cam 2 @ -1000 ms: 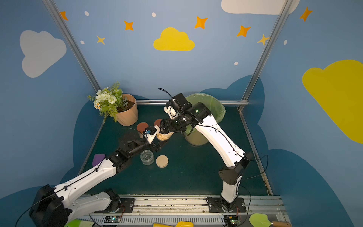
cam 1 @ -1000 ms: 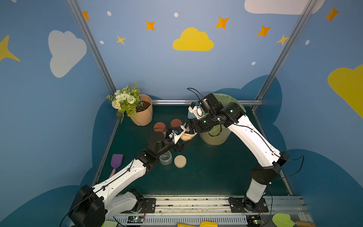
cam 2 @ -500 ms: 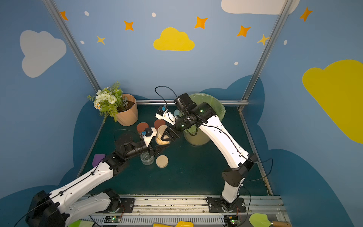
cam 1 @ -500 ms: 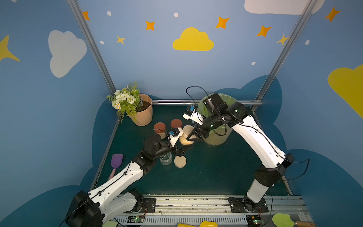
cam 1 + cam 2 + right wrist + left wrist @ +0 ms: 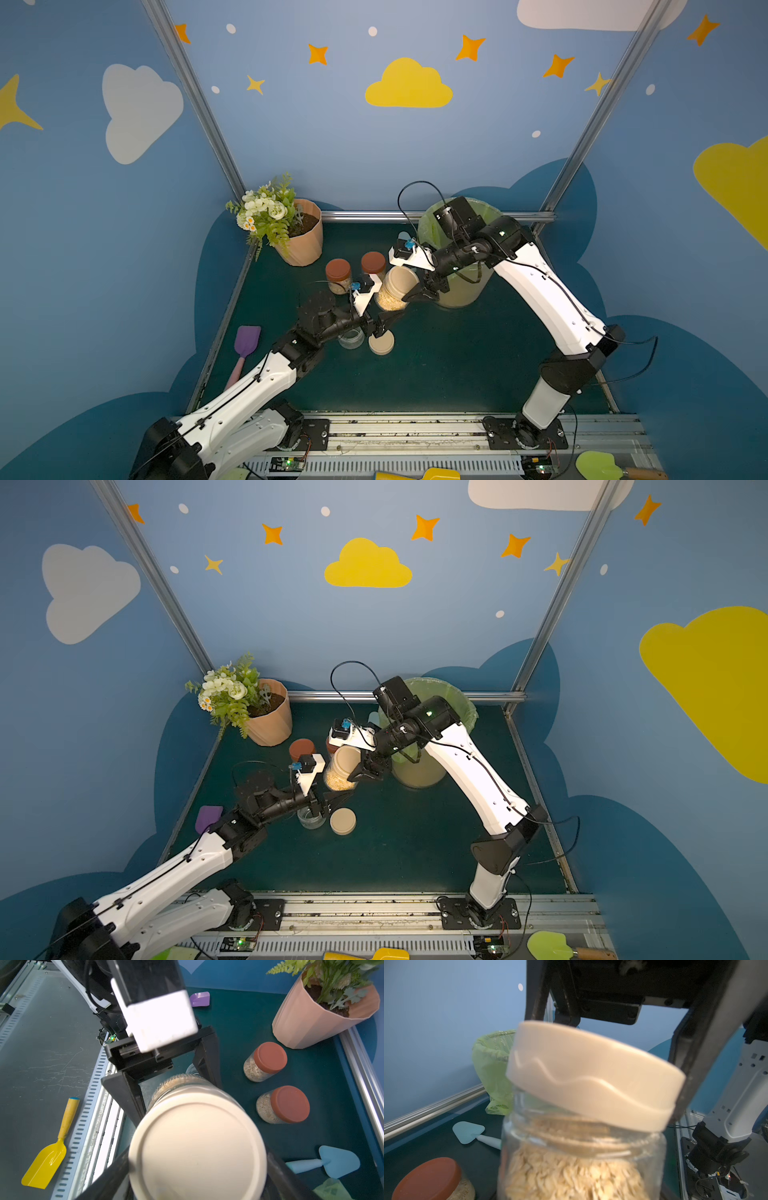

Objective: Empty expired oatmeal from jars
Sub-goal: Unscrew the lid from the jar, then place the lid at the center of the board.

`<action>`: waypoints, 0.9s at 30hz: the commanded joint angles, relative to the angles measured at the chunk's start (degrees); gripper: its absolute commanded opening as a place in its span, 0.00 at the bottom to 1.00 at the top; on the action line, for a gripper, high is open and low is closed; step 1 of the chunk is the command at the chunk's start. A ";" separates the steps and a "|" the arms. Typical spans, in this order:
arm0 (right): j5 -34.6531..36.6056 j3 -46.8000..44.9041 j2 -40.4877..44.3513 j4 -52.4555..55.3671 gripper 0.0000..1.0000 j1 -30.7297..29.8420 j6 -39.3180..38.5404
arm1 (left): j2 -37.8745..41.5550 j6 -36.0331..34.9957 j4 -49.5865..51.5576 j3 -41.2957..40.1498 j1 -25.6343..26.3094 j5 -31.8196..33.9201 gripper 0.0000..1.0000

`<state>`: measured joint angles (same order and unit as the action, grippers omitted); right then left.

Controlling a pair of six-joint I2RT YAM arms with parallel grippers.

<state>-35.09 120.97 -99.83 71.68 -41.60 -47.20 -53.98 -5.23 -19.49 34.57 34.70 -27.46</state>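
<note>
Over table (image 5: 457, 365) rear half, left end effector (image 5: 388, 316) clamped jar (image 5: 390, 297) of oatmeal (image 5: 571, 1176); right end effector (image 5: 411, 277) clamped its tilted beige lid (image 5: 400, 277).

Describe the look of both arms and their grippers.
The left arm and right arm have white shells on long links, black joints and bases. Thin black cables run alongside; one loops above the right wrist. The left gripper and right gripper have black angular fingers and a white block bearing a blue part.
</note>
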 commanded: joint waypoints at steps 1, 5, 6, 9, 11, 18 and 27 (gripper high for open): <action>-1.39 2.90 0.44 -0.34 0.38 0.87 -4.22 | 2.19 -0.63 -2.65 -0.86 0.32 -1.01 0.03; -2.34 3.49 0.14 -1.37 0.38 1.17 -3.76 | 3.09 -1.07 -2.32 -1.56 0.28 0.18 0.03; -2.82 3.50 0.23 -1.76 0.38 1.28 -3.73 | 3.16 -1.22 -2.26 -1.61 0.29 0.54 0.04; -2.01 1.97 1.31 -6.36 0.38 1.52 -0.46 | 3.30 -1.85 -1.93 -1.71 0.28 2.41 0.03; -0.45 0.43 2.17 -9.19 0.38 2.00 1.47 | 4.33 -2.46 -0.75 -2.10 0.28 4.76 0.03; 3.94 -9.64 4.96 -22.38 0.43 4.70 15.32 | 11.60 -1.59 3.93 -5.47 -0.77 12.81 0.03; 5.93 -23.90 3.16 -35.36 0.45 4.78 27.63 | 23.37 2.30 10.11 -11.49 -1.01 23.76 0.03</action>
<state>-30.39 97.78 -95.15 41.74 -36.60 -26.26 -33.47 -4.84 -9.13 23.20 34.00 -8.29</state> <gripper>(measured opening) 0.794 0.805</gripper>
